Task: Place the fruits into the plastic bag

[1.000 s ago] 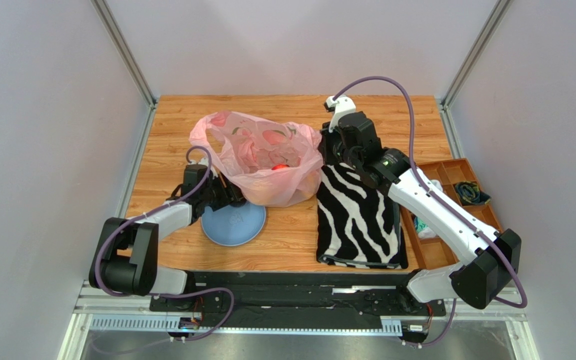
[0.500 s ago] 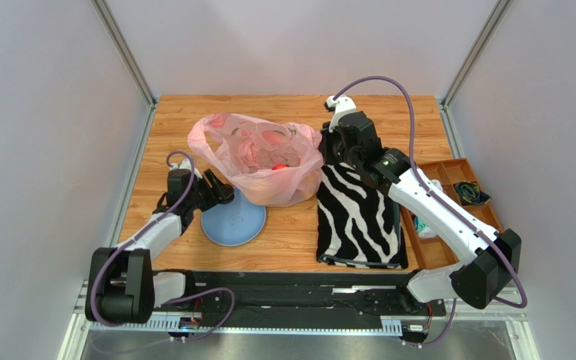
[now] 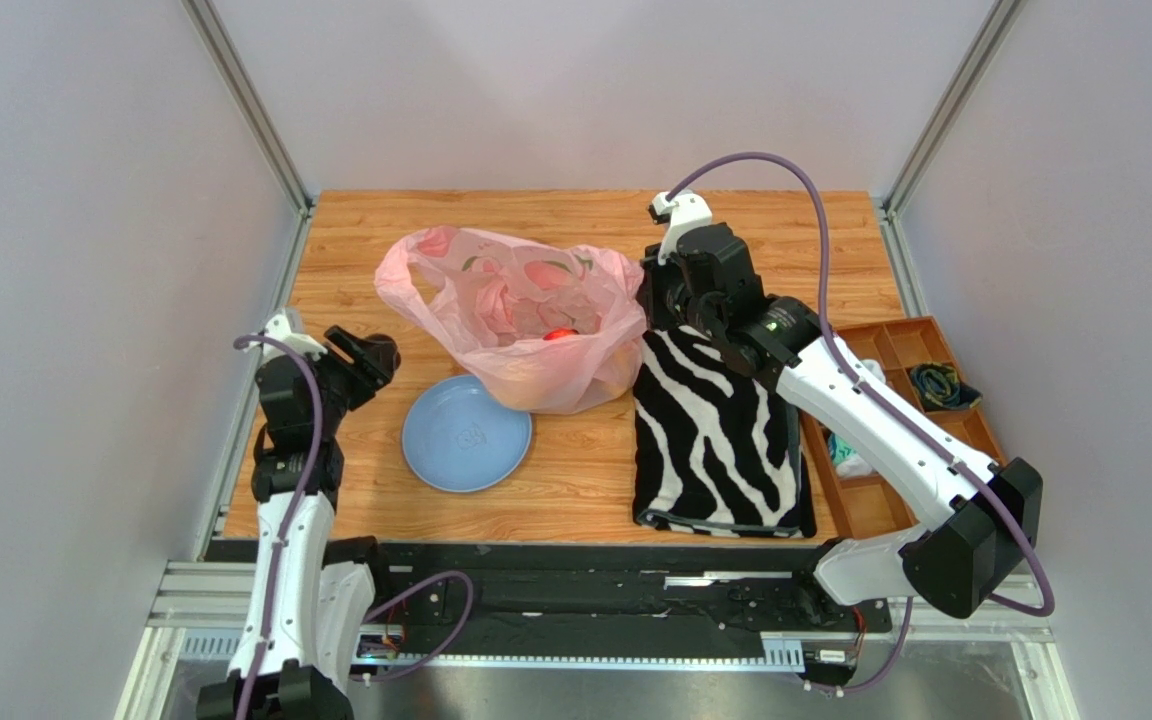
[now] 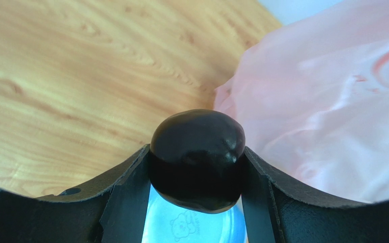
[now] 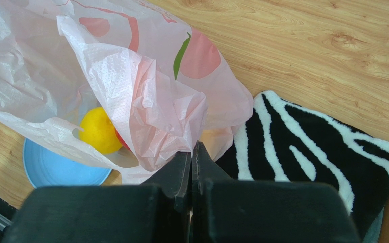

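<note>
Pale grey walls close in a light wooden tabletop (image 3: 778, 225), seen from above. Near the centre of the overhead view sits a thin translucent pink plastic bag (image 3: 515, 323) printed with darker pink peaches and green leaves, its mouth gaping upward. A red round fruit (image 3: 554, 333) shows through the opening. At the left centre of the right wrist view, a round yellow citrus (image 5: 98, 132) is visible through a gap in the film. Just below the bag in the overhead view lies a round blue plate (image 3: 465, 435), its upper right rim meeting the bag's bulge. To the right of both lies a black-and-white zebra-striped cloth (image 3: 717, 435), its upper left corner against the bag. An orange compartment tray (image 3: 898, 353) at the right edge holds items too small to identify.

The left gripper (image 3: 372, 357) is at the left of the overhead view, apart from the bag and up-left of the plate. Its jaws are clamped on a small dark glossy round plum (image 4: 196, 159), which fills the centre of the left wrist view. Pink film lies to the plum's right there, and a patch of blue plate shows beneath it.

The right gripper (image 5: 191, 157) is at the bag's right rim. Its jaws are pressed together on a pinch of the pink film at the bottom centre of the right wrist view.
</note>
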